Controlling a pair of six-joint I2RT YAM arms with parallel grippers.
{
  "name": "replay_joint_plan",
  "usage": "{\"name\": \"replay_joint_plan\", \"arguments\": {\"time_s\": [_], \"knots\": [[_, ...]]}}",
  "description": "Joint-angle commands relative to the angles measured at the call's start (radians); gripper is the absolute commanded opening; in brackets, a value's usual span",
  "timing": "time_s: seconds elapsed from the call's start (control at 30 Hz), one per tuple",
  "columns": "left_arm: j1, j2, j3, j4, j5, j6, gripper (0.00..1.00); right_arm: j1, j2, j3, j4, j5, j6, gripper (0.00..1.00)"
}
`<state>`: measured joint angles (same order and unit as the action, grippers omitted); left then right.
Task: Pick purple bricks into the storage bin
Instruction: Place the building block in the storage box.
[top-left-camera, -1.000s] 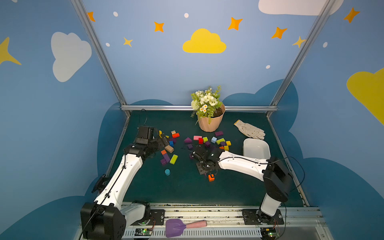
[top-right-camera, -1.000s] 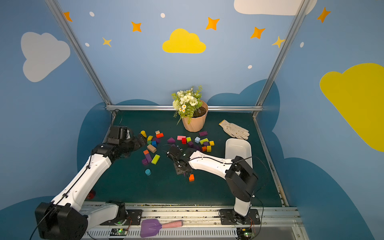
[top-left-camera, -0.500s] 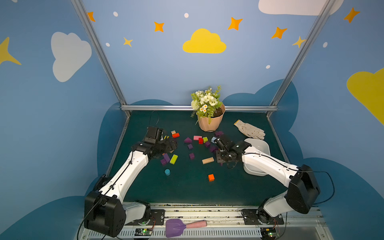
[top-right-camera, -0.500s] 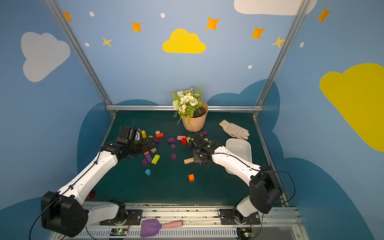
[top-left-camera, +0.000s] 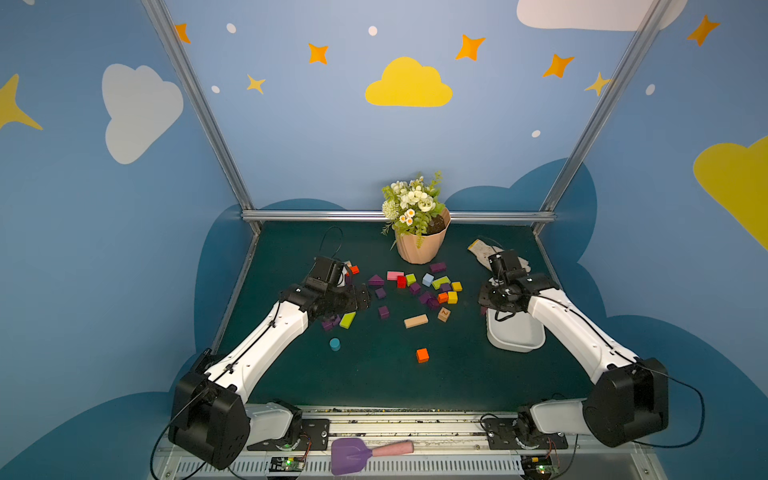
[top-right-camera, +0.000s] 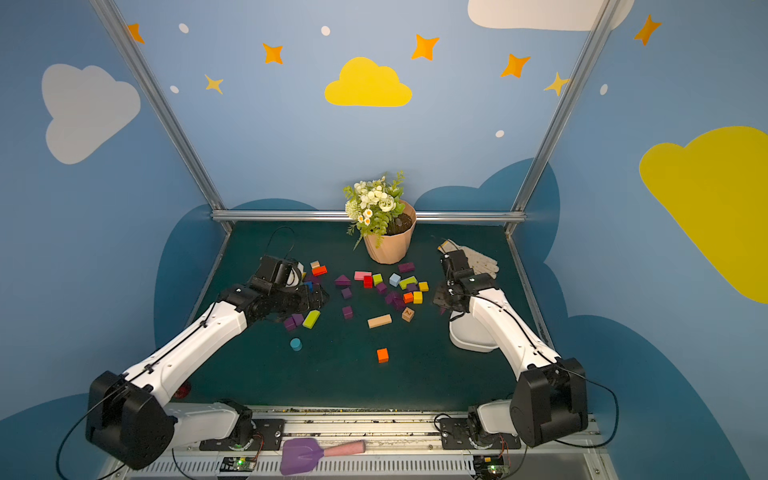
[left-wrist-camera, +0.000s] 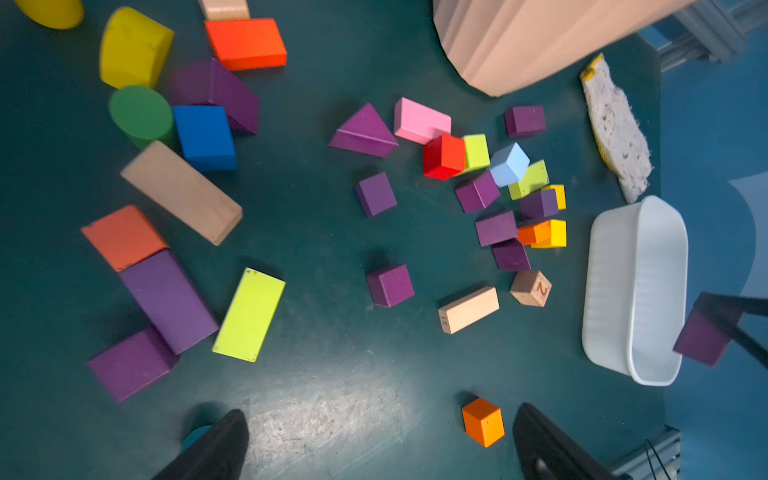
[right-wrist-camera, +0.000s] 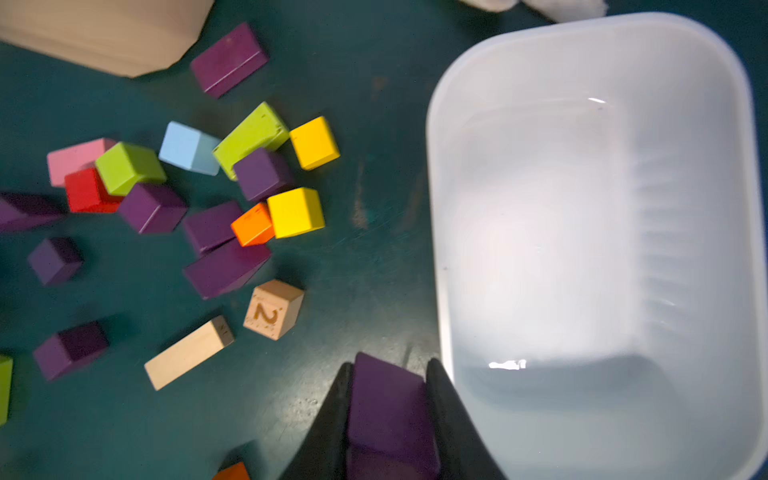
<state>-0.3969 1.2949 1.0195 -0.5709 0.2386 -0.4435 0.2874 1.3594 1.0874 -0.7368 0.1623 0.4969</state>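
The right gripper (right-wrist-camera: 390, 368) is closed to a narrow gap on one purple brick. The held brick (right-wrist-camera: 388, 411) is clamped on two opposite faces and is clear of the tabletop (top-left-camera: 374, 386). In the right wrist view it shows just beside the rim of the bin (right-wrist-camera: 540, 232), along its left side and outside the wall.

The left gripper (left-wrist-camera: 376, 444) has its jaws spread wide with nothing between them. It hangs over the left part of the tabletop, above a group of blocks that includes three purple ones (left-wrist-camera: 170, 299).

The bin stands near the right edge of the tabletop in both top views (top-left-camera: 515, 336) (top-right-camera: 469, 338), with its long side along that edge.

The loose purple bricks (top-left-camera: 383, 311) lie across the middle of the tabletop, in front of the flowerpot (top-left-camera: 419, 249) at the rear edge. A wedge (left-wrist-camera: 363, 133) and two cubes (left-wrist-camera: 376, 193) lie apart from the others. Several more sit in a mixed cluster (left-wrist-camera: 496, 227) touching yellow, orange and green blocks, between the wedge and the bin.
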Motion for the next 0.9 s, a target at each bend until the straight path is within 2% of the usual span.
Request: {"name": "replay_joint_plan", "arguments": {"time_s": [0.0,0.2,0.37,0.87], "knots": [[-0.028,0.020,0.033,-0.027,0.010,0.028,1.00,-0.076,-0.032,-0.013,-0.009,-0.030,-0.018,0.28],[-0.077,0.017,0.032,-0.033,-0.014,0.041,1.00,-0.211,-0.024,-0.021,0.016,-0.085,-0.021,0.28],[-0.107,0.011,0.039,-0.046,-0.050,0.057,1.00,-0.274,0.003,-0.043,0.040,-0.097,-0.017,0.29],[-0.125,-0.016,0.032,-0.044,-0.052,0.076,1.00,-0.292,0.195,-0.059,0.125,-0.042,-0.026,0.30]]}}
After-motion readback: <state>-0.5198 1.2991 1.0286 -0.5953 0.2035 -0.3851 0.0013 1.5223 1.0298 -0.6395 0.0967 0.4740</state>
